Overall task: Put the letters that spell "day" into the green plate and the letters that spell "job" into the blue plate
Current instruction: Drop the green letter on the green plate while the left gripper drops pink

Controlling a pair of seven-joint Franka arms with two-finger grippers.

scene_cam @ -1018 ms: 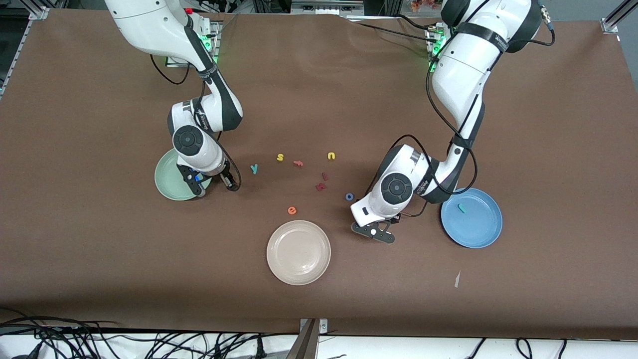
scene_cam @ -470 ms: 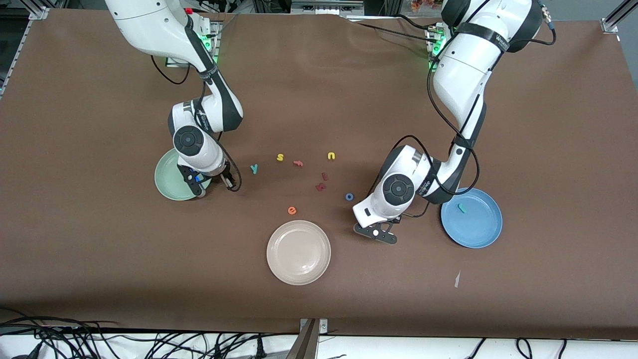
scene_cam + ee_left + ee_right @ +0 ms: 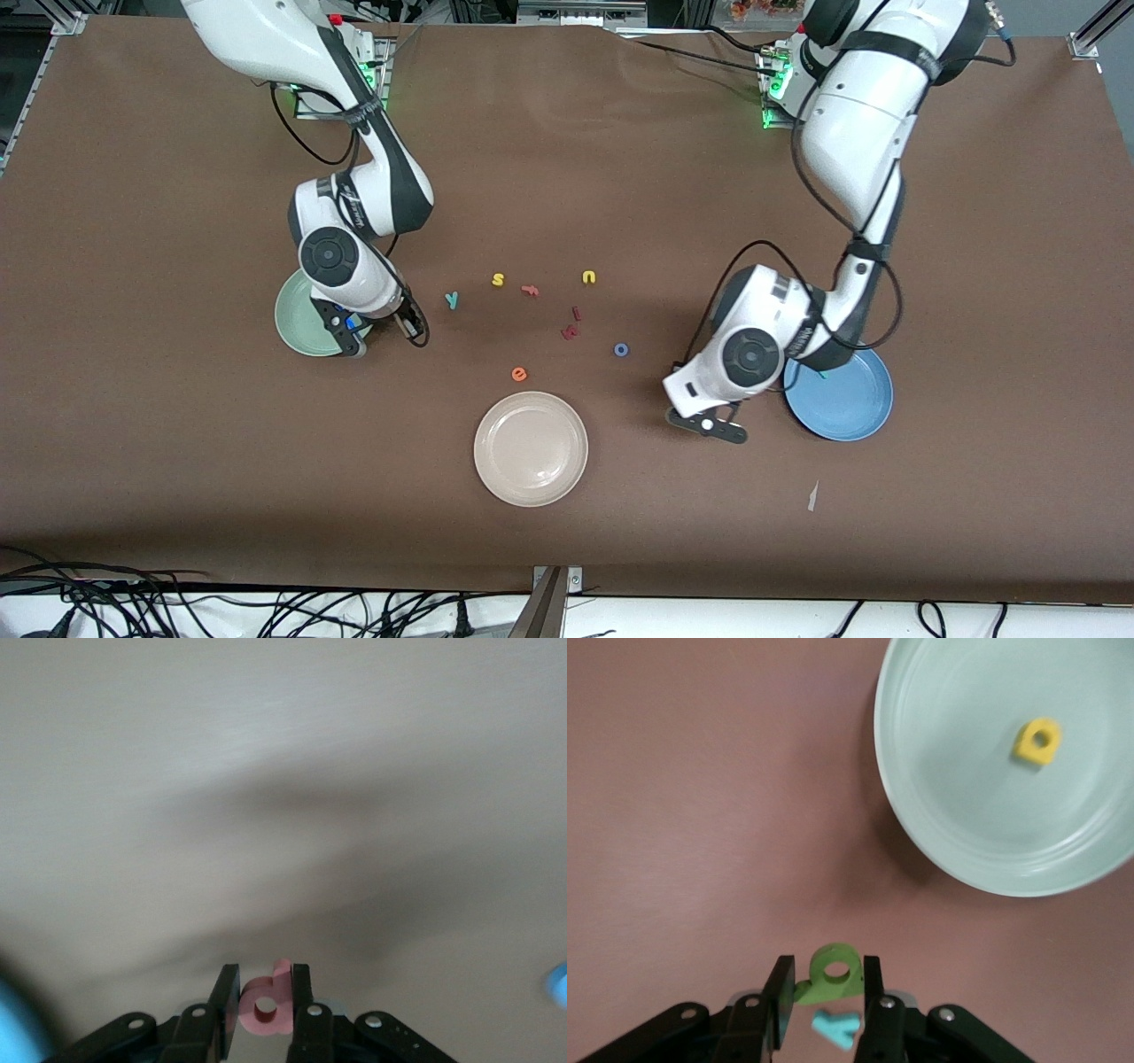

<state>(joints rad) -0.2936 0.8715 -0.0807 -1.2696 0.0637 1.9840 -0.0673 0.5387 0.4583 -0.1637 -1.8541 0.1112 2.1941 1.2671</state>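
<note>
Right wrist view showed the right gripper clamped on the green "a", the green plate just beside; left gripper pinched the pink "d" beside the blue plate.

1. My table: brown cover.
2. On it: green plate, cream plate, blue plate.
3. Loose letters between the plates: teal y, yellow s, yellow u, blue o, orange e, dark red letters.
</note>
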